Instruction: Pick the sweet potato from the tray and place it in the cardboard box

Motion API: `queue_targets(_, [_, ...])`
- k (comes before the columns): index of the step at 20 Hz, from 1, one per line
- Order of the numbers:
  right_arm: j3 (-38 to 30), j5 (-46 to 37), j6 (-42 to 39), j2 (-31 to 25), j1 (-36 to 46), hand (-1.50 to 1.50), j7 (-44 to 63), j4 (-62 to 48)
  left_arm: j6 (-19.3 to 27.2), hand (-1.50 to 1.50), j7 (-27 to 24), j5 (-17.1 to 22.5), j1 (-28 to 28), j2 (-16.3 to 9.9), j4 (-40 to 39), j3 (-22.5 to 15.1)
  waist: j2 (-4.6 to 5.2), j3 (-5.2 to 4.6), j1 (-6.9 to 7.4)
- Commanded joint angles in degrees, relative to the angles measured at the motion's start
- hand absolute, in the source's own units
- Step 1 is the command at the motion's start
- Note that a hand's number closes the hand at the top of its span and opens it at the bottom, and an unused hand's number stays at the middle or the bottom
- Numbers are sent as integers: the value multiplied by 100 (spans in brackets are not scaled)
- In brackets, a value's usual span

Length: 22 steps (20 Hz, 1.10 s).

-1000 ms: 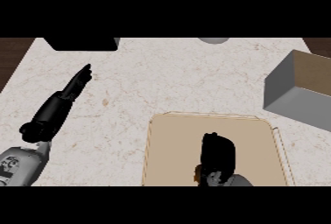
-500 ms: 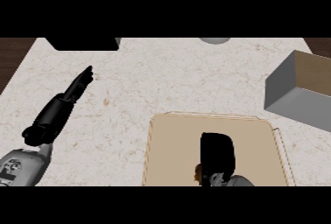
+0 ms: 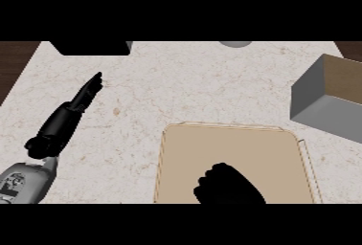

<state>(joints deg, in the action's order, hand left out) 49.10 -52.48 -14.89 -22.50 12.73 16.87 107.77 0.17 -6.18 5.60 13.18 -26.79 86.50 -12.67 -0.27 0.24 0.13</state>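
Nearest, at the lower edge: right robot hand (image 3: 228, 185) over the tan tray (image 3: 283, 148), fingers curled into a dark mass, whatever lies under them hidden; sweet potato nowhere visible, location impossible to tell. Left of the tray, above the pale marbled bench (image 3: 184, 81): grey forearm and left robot hand (image 3: 86, 92), fingers straight, released, pointing away. Farther right: grey cardboard box (image 3: 325, 103) with brown interior, close by the tray's far right corner. At the far edge: a black block (image 3: 92, 47) and a grey round object (image 3: 234, 43).
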Motion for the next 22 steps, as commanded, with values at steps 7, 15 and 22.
queue_targets(7, [-1884,1015,1412,-2419,-1013,150,-2479,2053,-126,0,56,86,-222,-74,195,216,6,-12,-128])
queue_targets(15, [-4329,3125,1474,-1852,-1112,150,-1522,1527,-83,0,247,-65,63,5,96,190,40,-12,-125])
queue_targets(22, [-5820,4321,774,-2205,-209,150,-1569,15,-292,0,3,-83,-199,69,189,257,35,-23,37])
